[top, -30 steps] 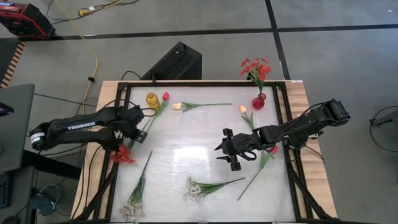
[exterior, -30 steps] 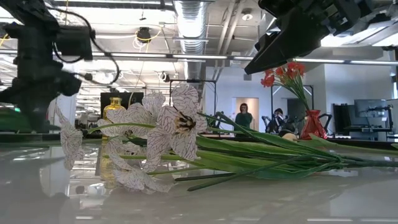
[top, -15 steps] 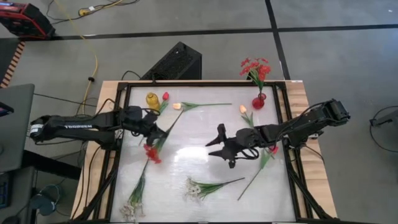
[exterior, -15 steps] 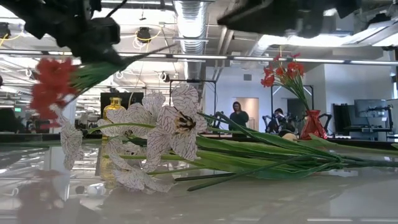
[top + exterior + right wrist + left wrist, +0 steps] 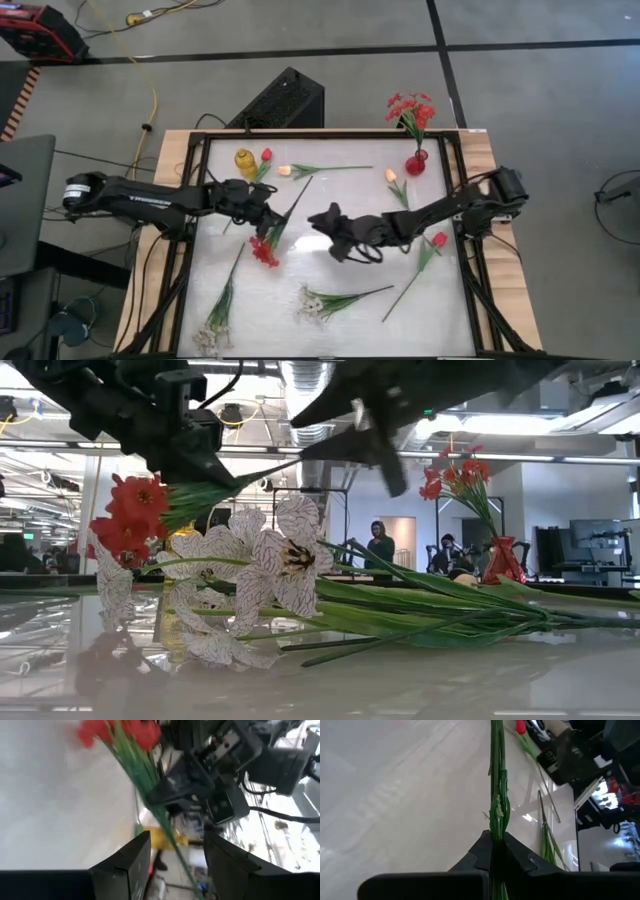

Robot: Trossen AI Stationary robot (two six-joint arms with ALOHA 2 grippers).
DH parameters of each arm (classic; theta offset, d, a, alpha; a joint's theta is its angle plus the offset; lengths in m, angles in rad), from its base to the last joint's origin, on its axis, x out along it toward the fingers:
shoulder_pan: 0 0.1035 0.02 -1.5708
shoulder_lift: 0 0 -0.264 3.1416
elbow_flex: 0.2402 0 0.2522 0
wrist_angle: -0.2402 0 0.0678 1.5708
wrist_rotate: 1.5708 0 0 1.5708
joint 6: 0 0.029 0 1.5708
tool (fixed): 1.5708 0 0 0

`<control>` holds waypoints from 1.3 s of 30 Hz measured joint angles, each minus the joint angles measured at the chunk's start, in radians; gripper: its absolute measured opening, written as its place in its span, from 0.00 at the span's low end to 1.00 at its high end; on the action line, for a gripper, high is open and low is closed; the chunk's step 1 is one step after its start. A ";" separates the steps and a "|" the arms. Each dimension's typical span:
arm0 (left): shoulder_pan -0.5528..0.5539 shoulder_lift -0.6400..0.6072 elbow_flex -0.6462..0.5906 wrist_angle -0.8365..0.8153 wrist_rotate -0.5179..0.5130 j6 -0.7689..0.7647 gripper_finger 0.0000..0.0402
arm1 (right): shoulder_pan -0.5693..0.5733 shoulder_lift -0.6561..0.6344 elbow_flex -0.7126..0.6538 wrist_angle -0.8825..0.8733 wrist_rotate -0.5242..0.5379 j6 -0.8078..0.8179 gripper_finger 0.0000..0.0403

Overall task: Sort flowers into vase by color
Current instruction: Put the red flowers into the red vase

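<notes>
Left hand is pinching a red cluster stem mid-stalk, carrying it off the desk, probably offering it across. Right hand, fingers spread, is reaching toward its stalk tip. Count: two vases, red holding one red cluster, yellow empty; loose on the desk are two red tulips, two cream tulips, two white sprays.

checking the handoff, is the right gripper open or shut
Open: in its wrist view the right gripper shows two fingers apart, the red flower's stem between them, not clamped.
</notes>
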 joint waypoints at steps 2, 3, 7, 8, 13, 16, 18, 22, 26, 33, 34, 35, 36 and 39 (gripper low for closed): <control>-0.004 0.021 0.000 0.040 0.009 0.000 0.02 | -0.001 0.045 0.040 -0.001 0.018 -0.037 0.51; -0.005 0.031 0.000 0.061 0.016 0.000 0.02 | -0.003 0.068 0.063 -0.004 0.024 -0.051 0.51; -0.005 0.045 0.002 0.092 0.036 0.001 0.02 | -0.017 0.138 0.131 -0.001 0.062 -0.110 0.51; -0.005 0.045 0.002 0.084 0.036 0.001 0.02 | -0.021 0.151 0.144 0.000 0.077 -0.124 0.51; -0.008 0.044 0.001 0.085 0.041 0.007 0.02 | -0.041 0.195 0.189 -0.025 0.113 -0.147 0.51; -0.014 0.044 0.001 0.085 0.044 0.011 0.02 | -0.048 0.195 0.197 -0.059 0.110 -0.146 0.51; -0.015 0.044 0.001 0.085 0.044 0.020 0.02 | -0.052 0.195 0.197 -0.061 0.111 -0.135 0.49; -0.014 0.044 0.001 0.085 0.045 0.027 0.02 | -0.052 0.195 0.197 -0.061 0.107 -0.131 0.40; -0.014 0.044 0.001 0.083 0.045 0.027 0.02 | -0.052 0.195 0.197 -0.068 0.104 -0.131 0.27; -0.025 0.044 0.000 0.079 0.043 0.072 0.02 | -0.052 0.195 0.197 -0.099 0.100 -0.079 0.07; -0.027 0.044 0.000 0.079 0.040 0.077 0.02 | -0.052 0.194 0.197 -0.109 0.099 -0.072 0.06; -0.028 0.044 0.000 0.079 0.038 0.081 0.03 | -0.052 0.194 0.197 -0.119 0.098 -0.061 0.06; -0.030 0.044 0.000 0.079 0.030 0.086 0.04 | -0.051 0.194 0.197 -0.127 0.097 -0.049 0.06; -0.031 0.044 0.000 0.079 0.008 0.109 0.10 | -0.050 0.192 0.197 -0.169 0.075 0.010 0.04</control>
